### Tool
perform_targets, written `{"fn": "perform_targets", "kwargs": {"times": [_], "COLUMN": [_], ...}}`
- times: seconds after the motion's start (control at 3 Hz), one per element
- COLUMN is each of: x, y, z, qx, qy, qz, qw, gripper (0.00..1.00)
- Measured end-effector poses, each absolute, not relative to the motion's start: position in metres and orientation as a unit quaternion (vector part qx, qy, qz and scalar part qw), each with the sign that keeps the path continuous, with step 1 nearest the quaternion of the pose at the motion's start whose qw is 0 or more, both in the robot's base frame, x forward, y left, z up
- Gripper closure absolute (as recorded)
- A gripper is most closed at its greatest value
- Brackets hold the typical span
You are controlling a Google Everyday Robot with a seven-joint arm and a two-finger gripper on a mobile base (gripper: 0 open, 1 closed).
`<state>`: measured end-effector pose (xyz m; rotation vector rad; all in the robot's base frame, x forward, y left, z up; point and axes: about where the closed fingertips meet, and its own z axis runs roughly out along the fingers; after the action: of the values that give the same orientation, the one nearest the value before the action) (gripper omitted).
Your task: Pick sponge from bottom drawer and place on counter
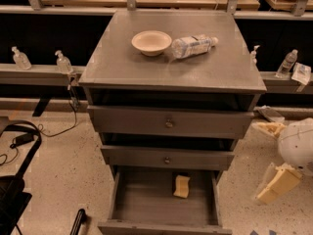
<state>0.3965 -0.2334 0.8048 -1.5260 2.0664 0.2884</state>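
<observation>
The pale-yellow sponge (182, 185) lies in the open bottom drawer (142, 202), near its back, right of the middle. The grey metal counter (132, 67) is the cabinet's top, above the two upper drawer fronts. My gripper (274, 155) is low at the right edge of the view, to the right of the cabinet and apart from it. Its cream-yellow fingers (279, 182) are spread wide and hold nothing. It is roughly level with the lower drawers, well to the right of the sponge.
A cream bowl (151, 42) and a clear plastic bottle (193, 45) on its side lie at the counter's back. Small bottles (62, 61) stand on the ledges either side. Cables and black gear (14, 146) lie on the floor at left.
</observation>
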Motion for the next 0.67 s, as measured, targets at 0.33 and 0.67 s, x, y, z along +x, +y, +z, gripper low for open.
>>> {"fn": "perform_targets", "kwargs": {"times": [0.33, 0.67], "x": [0.406, 0.413], "y": [-0.225, -0.221], "z": [0.756, 0.690], "qx": [-0.555, -0.530], "qy": [0.746, 0.725], "qz": [0.166, 0.220], "qw": [0.328, 0.383], "gripper": [0.00, 0.00]}}
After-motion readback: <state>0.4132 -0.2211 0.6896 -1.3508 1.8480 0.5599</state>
